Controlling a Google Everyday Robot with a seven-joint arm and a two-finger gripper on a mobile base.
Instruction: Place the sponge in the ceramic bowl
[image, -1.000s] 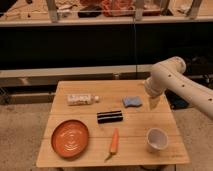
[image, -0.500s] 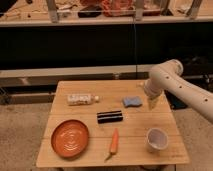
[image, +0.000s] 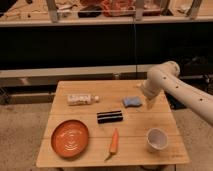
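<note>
The wooden table (image: 142, 125) stands in front of a dark shelf unit, and the robot's white arm (image: 176, 86) reaches in from the right, bending down over the table's far right part. The gripper (image: 149, 104) hangs just right of the sponge (image: 132, 101), well above the wood, its fingers apart and nothing between them. The sponge, a small light-blue pad, lies flat on the table toward the far right, just beside the gripper; the two do not touch. The ceramic bowl (image: 70, 138), orange and shallow, sits at the near left corner, well apart from the sponge. Between them lies a black bar (image: 109, 116), near the table's middle. A carrot (image: 114, 142) lies near the front edge, right of the bowl. A white cup (image: 156, 139) stands upright at the near right. A pale bottle (image: 81, 99) lies on its side at the far left.
</note>
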